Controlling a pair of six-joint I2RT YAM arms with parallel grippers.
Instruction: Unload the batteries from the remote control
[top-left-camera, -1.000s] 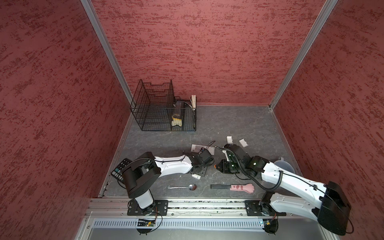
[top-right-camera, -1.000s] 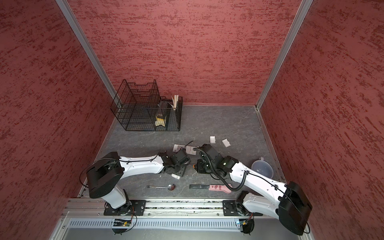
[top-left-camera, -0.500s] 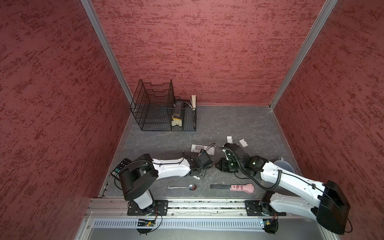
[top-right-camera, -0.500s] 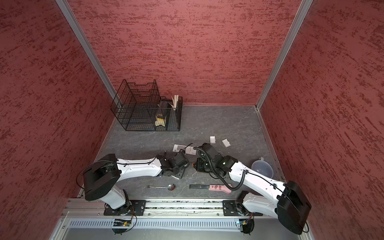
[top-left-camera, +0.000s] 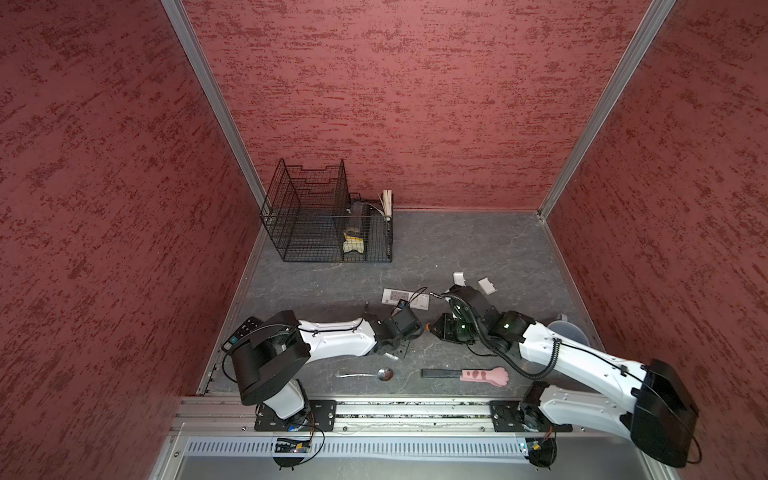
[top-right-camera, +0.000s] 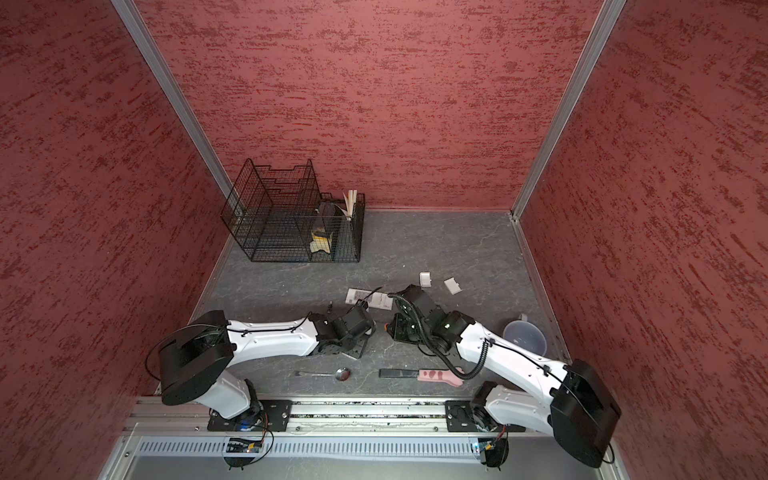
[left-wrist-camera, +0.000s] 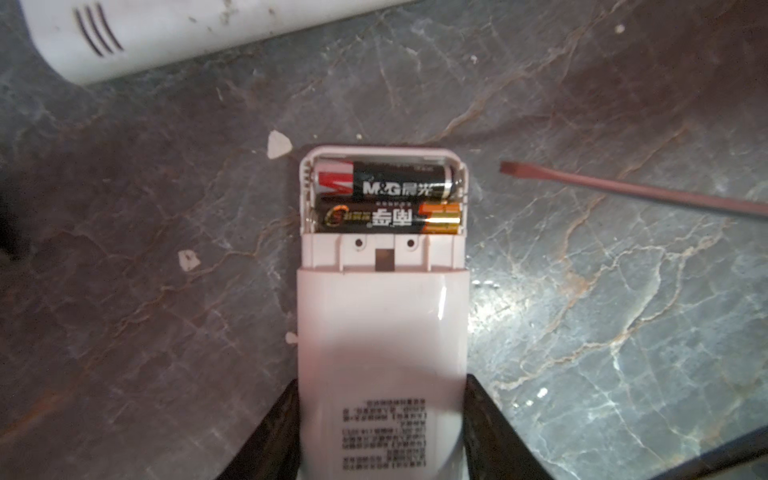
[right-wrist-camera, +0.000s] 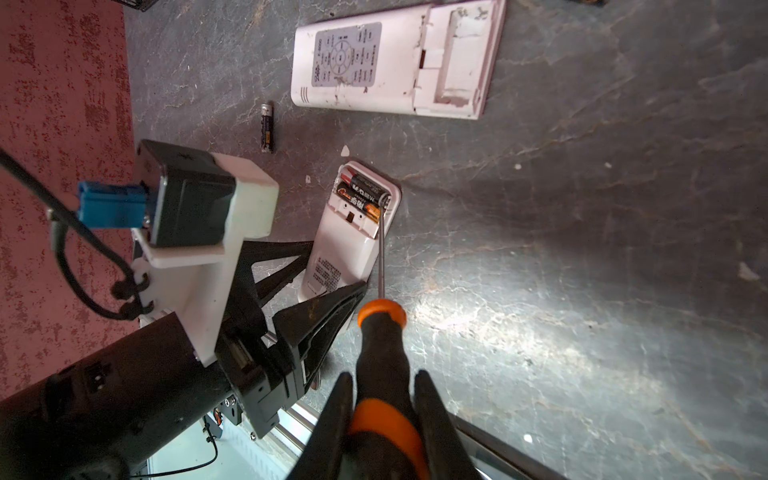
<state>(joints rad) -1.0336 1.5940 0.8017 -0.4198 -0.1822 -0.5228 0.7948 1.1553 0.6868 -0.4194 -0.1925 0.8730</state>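
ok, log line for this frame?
left hand: shut on remote, compartment open | batteries: two seated inside | right hand: shut on screwdriver, tip beside compartment | loose battery: on table

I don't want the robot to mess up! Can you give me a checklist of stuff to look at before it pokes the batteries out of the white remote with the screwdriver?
1. Battery bay uncovered: ok. Both batteries show in the remote.
2. Remote held steady: ok. The left gripper clamps its sides.
3. Tool in hand: ok. The right gripper grips the screwdriver.
4. Tip on a battery: not ok. In the left wrist view the screwdriver tip sits off to the side, apart from the remote.
5. Tip height above the table: cannot tell.
6. Batteries out: not ok. Both lie seated in the bay.
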